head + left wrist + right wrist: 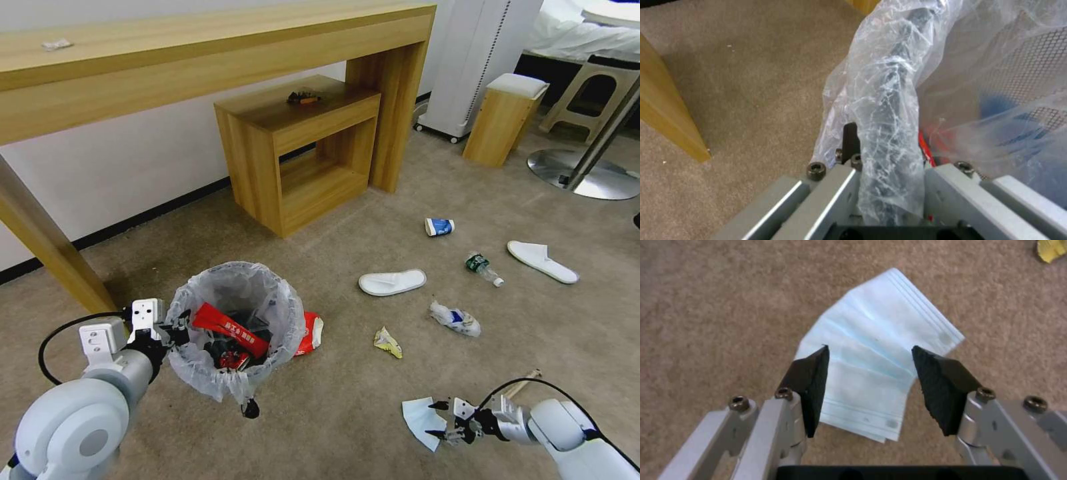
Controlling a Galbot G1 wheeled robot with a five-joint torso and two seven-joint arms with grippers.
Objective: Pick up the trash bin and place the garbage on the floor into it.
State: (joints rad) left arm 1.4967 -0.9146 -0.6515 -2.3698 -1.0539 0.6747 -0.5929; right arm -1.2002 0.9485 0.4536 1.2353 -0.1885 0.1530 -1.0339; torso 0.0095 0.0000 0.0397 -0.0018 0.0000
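Grippers sit nearest, low in the head view. The right gripper [441, 420] is at about 5 o'clock, right over a pale blue face mask [422, 420] that lies flat on the floor [333, 413]. Its jaws are wide apart, and in the right wrist view the right gripper [869, 386] has one black pad [811, 386] on each side of the face mask [880, 353], with nothing held.

The left gripper [175, 328] is at about 8 o'clock. Its jaws are pinched on the rim of the trash bin [233, 320]. In the left wrist view the left gripper [889, 190] squeezes the rim of the trash bin [889, 110] through the crinkly white bag.

The bin is at about 7 o'clock, and red wrappers [230, 330] lie inside it. A red packet [311, 333] lies just beside it on the carpet.

A bit farther, near the middle, lie a yellow wrapper [388, 342], a crumpled white and blue wrapper [455, 318] and a white slipper [392, 282]. A wooden stick [527, 380] pokes out near the right arm.

Farther at 2 o'clock lie a clear bottle [484, 268], a second slipper [541, 261] and a blue paper cup [439, 227].

Farthest back, at 12 o'clock, a small wooden shelf [300, 150] stands under a long wooden table [200, 60].
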